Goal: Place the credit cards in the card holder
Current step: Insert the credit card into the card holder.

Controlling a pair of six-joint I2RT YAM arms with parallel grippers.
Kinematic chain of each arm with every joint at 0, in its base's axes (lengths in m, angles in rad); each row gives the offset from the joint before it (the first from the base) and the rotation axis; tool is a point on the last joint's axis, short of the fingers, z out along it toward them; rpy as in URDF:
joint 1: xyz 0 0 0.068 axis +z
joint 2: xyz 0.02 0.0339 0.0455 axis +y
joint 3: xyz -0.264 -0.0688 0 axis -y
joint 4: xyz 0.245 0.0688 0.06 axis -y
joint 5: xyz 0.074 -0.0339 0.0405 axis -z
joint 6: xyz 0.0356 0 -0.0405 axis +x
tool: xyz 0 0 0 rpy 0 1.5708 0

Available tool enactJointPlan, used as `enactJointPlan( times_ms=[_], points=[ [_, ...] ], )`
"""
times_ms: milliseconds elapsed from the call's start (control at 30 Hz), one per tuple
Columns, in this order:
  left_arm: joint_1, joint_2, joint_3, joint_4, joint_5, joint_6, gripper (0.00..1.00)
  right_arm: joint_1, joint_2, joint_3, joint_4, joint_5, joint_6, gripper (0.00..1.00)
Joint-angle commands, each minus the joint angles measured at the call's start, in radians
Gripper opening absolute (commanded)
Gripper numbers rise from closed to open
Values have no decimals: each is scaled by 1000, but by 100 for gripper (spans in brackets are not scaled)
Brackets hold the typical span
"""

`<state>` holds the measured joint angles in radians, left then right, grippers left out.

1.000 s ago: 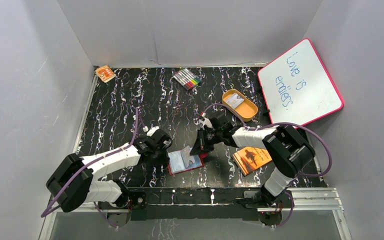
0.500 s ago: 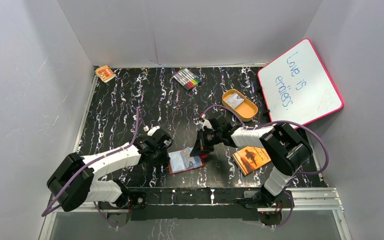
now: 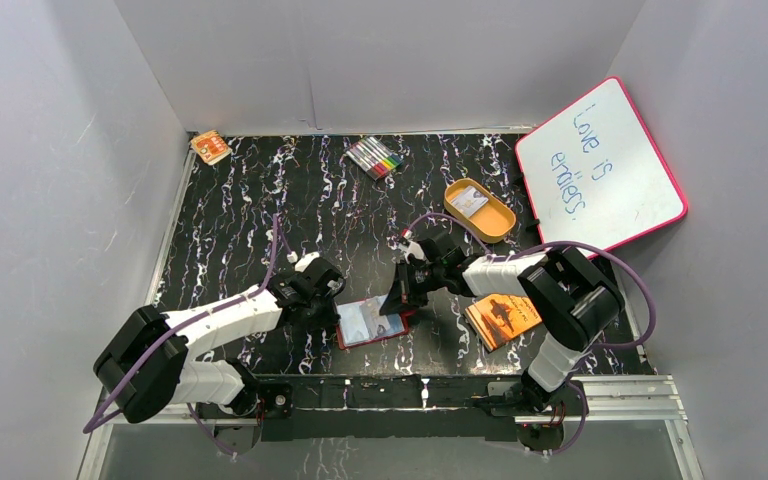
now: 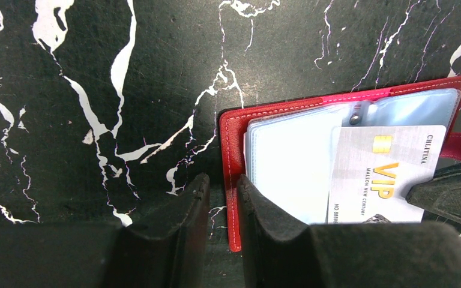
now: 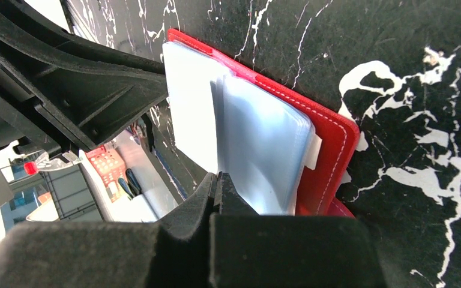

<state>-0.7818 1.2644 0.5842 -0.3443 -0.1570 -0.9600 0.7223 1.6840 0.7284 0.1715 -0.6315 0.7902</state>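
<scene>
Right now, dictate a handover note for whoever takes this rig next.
Left gripper: jaws slightly apart, straddling the left edge of the open dark-red leather-look card holder.
Right gripper: shut on a silver VIP credit card lying over the holder's clear sleeves.
Done: no card visibly seated.
To do: slide it in, then fetch the whitish card from the orange oval tray.
</scene>
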Motion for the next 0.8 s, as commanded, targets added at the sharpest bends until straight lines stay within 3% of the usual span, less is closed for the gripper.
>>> enactJointPlan(
  times_ms=[0, 767],
  points=[
    [3, 33, -37, -44, 11, 10, 22, 10, 16, 12, 51, -19, 12, 0],
    [3, 49, -49, -22, 41, 2, 20, 18, 57, -26, 146, 37, 49, 0]
  ],
)
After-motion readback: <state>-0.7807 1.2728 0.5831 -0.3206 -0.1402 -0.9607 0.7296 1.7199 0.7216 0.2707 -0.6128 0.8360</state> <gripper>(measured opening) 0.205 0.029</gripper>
